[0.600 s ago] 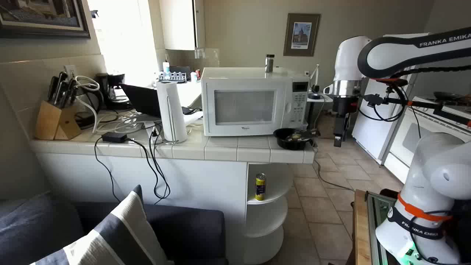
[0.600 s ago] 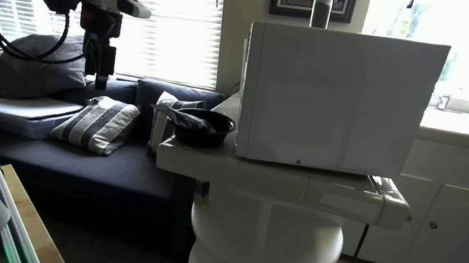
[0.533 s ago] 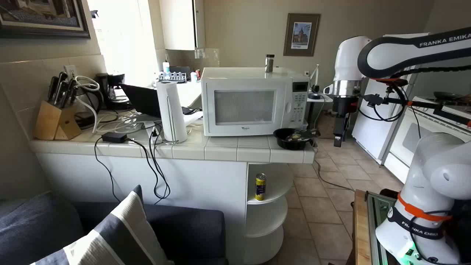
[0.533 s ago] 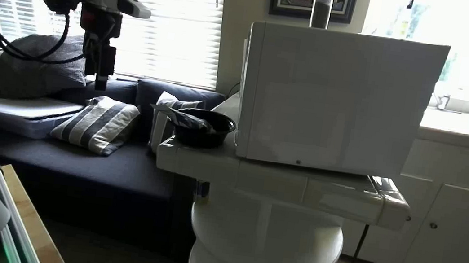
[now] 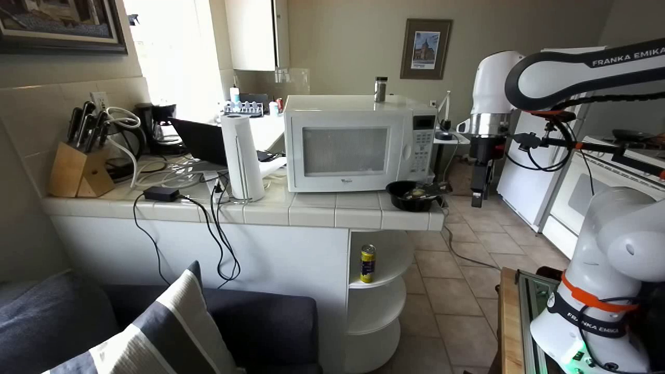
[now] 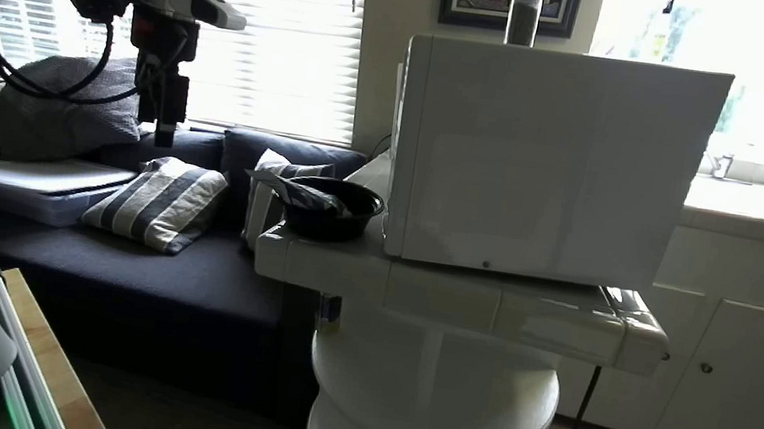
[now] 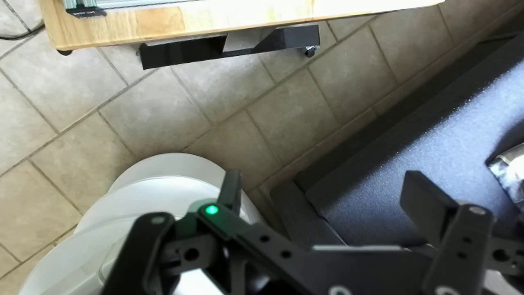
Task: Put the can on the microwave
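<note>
The can [image 5: 368, 264] is slim and yellow with a dark label. It stands upright on the top curved shelf under the counter's end; part of it shows below the counter edge in an exterior view [image 6: 331, 311]. The white microwave [image 5: 345, 182] stands on the counter, door closed; its plain side shows in an exterior view [image 6: 551, 163]. My gripper [image 5: 478, 200] points down in the air, right of the counter and higher than the can; it shows also in an exterior view [image 6: 164, 134]. In the wrist view my gripper [image 7: 322, 178] is wide open with nothing between its fingers.
A dark grey shaker [image 5: 381, 89] stands on the microwave's top. A black bowl [image 5: 410, 200] with a packet in it sits at the counter's [image 5: 311, 215] near corner. A paper-towel roll [image 5: 242, 158] stands left of the microwave. A dark sofa [image 6: 196, 279] lies beside the counter.
</note>
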{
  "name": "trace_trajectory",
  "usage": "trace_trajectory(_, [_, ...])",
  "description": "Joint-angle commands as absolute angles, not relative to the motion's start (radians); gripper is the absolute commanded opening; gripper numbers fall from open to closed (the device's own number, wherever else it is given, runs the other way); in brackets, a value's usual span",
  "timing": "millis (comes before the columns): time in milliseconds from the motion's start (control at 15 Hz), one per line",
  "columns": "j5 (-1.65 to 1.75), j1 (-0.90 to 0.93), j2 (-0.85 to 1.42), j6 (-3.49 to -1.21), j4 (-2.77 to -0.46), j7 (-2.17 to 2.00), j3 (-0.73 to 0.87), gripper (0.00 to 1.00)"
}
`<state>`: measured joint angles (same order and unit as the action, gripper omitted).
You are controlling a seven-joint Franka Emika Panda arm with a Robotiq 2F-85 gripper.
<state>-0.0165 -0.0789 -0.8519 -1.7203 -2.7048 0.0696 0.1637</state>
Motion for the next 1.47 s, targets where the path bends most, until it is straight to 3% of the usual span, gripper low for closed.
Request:
trace_trajectory(0, [-0.023, -0.091, -0.85, -1.719, -2.703, 0.077, 0.154, 1.0])
trace_trajectory(400, [-0.039, -0.101, -0.819, -1.784, -2.711, -0.03, 0.102, 1.0])
trace_trajectory(867, [-0.122, -0.096, -0.607, -2.077, -2.745, -0.541, -0.188, 1.0])
trace_trajectory(1400, [0.325, -0.199, -0.277, -2.491, -2.763, -1.079, -0.438, 1.0])
